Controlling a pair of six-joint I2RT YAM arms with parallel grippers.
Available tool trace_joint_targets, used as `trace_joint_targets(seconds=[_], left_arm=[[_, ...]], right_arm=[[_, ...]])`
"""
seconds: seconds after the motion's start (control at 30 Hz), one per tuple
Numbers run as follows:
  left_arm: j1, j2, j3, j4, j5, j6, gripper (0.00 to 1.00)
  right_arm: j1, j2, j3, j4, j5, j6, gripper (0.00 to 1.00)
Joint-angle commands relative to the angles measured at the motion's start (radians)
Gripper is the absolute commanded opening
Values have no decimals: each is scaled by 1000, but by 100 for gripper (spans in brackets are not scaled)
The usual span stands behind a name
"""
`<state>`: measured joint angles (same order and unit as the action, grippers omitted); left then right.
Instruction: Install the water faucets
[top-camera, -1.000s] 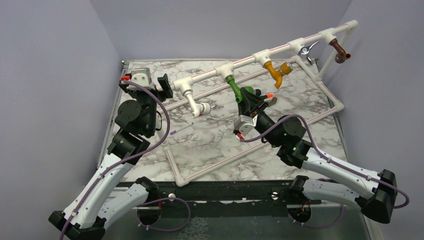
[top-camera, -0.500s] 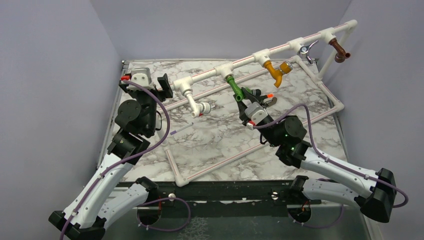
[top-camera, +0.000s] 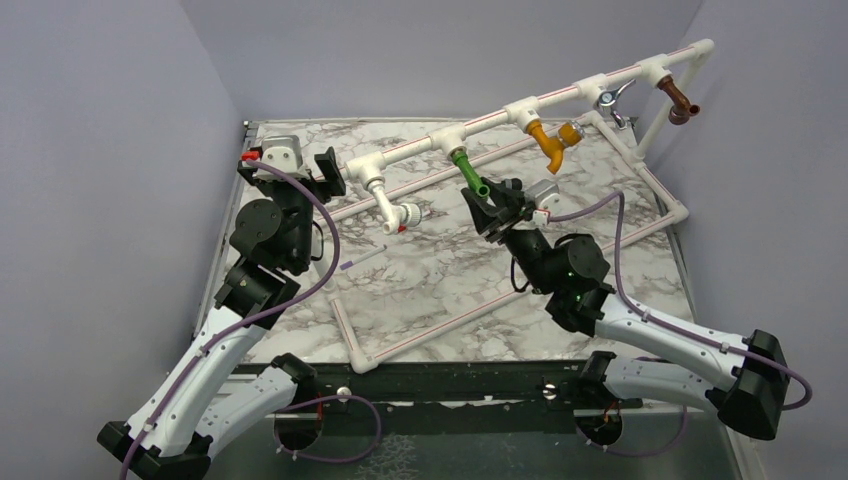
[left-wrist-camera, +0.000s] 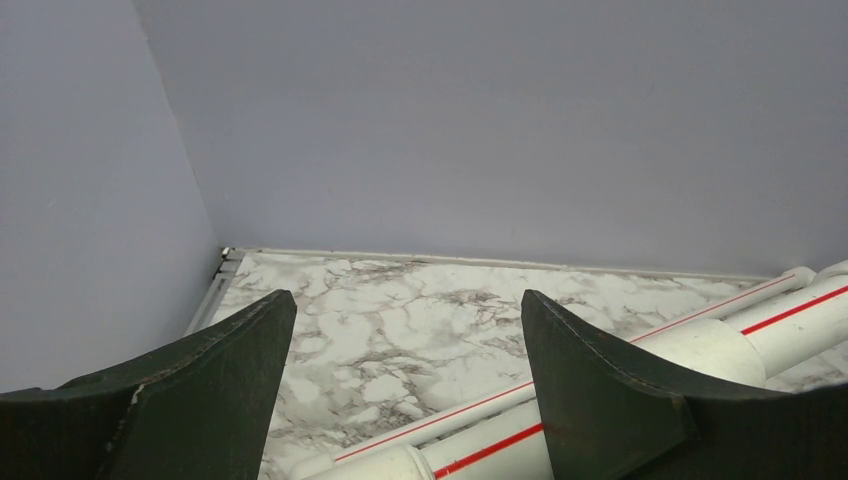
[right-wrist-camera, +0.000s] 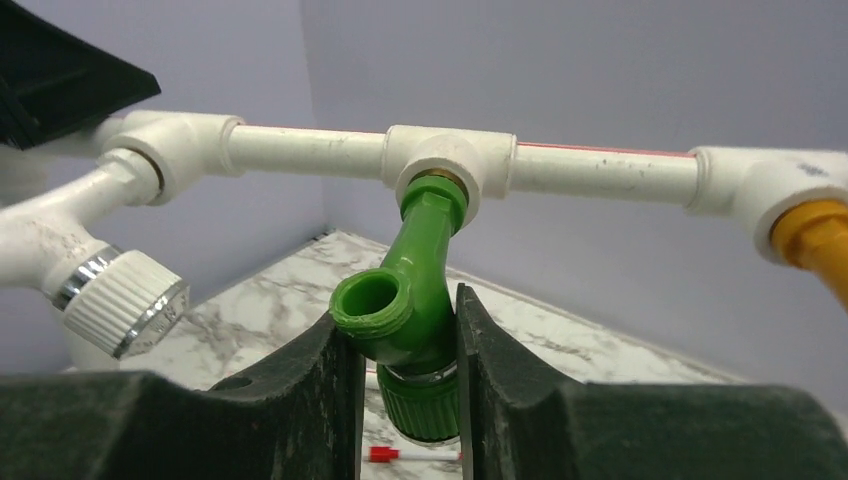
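1. Top view: the pipe frame (top-camera: 575, 93) runs diagonally over the marble surface (top-camera: 430, 275). Hanging from its tees are a white faucet (top-camera: 392, 208), the green faucet (top-camera: 466, 170), a yellow faucet (top-camera: 552, 143), a chrome one (top-camera: 612, 99) and a brown one (top-camera: 680, 102). The right claw (top-camera: 483, 196) is at the green faucet's lower end. The left claw (top-camera: 330, 172) sits just beside the frame's left end and carries nothing.

2. Left wrist view: the left claw (left-wrist-camera: 405, 300) is released, its jaws wide apart with the surface (left-wrist-camera: 350, 290) and part of the pipe frame showing between them. The pipe frame (left-wrist-camera: 700, 345) lies low and to the right, apart from both fingers.

3. Right wrist view: the right claw (right-wrist-camera: 405, 320) is clenched on the green faucet (right-wrist-camera: 420, 260), with a pad flat against each side of the body, below the open spout. The threaded stem sits in the brass-lined tee (right-wrist-camera: 450, 165). How deeply it is seated cannot be told.

4. Step in hand, as a judgement: screwing the green faucet home.
   - Keep the wrist's turning axis in line with the stem, so the thread does not cross.
   - When re-gripping, loosen only enough to slide round, and do not pull downward.
   - The free left claw could brace the frame near the tee against twisting.
   - Finish with the spout facing the same way as its neighbours.
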<state>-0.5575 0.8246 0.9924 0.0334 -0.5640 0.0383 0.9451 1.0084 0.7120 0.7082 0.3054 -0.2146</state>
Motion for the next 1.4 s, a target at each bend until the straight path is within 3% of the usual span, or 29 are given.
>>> trace_joint_targets(seconds=[0.0,0.43,0.7,0.87,1.1,1.37], left_arm=[[-7,16,-18,-103,38,-20,84],[-7,14,-18,-104,39,-20,84],[-7,13,-18,-103,33,-19,84],[-6,10,-18,-104,35,-19,84],[-4,10,-18,-103,35,-19,84],[-1,9,-20,-102,29,-17,84]], right_arm=[[6,13,-8,120,126,450,0],[6,30,38,63,241,1046,1],[6,36,81,-78,294,1396,1],[6,27,140,-289,320,1635,1],[5,0,133,-327,337,1796,0],[6,-15,157,-339,339,1874,1]])
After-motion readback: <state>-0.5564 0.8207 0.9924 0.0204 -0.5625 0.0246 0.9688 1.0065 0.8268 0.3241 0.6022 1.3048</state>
